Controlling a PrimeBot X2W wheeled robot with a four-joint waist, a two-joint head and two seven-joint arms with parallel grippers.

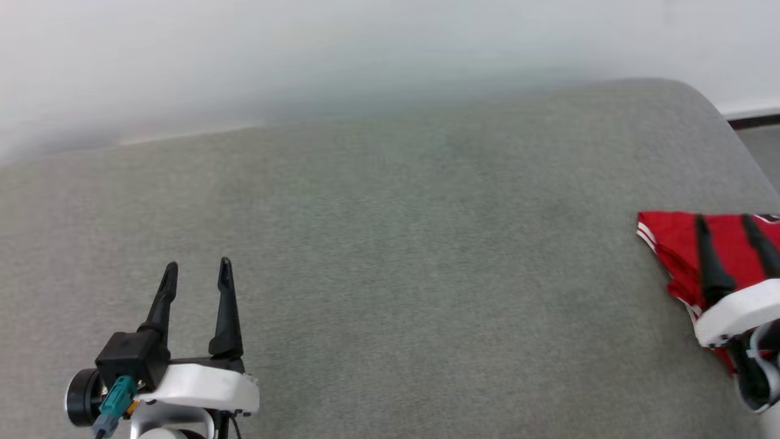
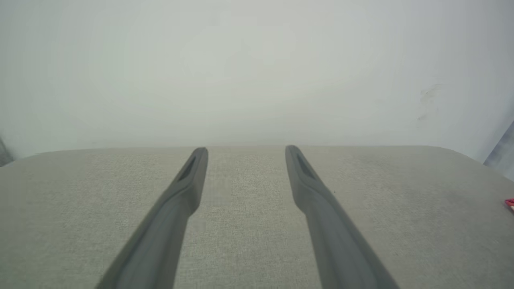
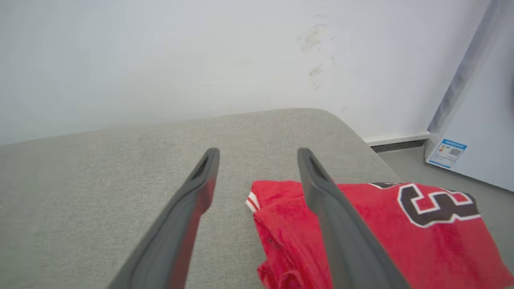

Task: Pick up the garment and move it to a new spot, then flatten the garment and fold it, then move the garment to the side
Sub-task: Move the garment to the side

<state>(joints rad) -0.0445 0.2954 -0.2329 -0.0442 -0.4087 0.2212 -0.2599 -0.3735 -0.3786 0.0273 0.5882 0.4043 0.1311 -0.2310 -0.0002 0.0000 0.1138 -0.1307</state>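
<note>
The garment is bright red with striped red-and-white trim, lying folded at the right edge of the grey cushion. The right wrist view shows the garment with a dark, white-edged number print. My right gripper hangs over it, open, with nothing between the fingers; in its own view the right gripper has one finger over the red cloth and one over bare cushion. My left gripper stands open at the lower left, far from the garment. A sliver of the garment shows at the left wrist view's right edge.
A white wall backs the cushion. Past the cushion's rounded right end lie grey floor, a dark baseboard strip and a white appliance with a blue label. Wide bare cushion stretches between the two grippers.
</note>
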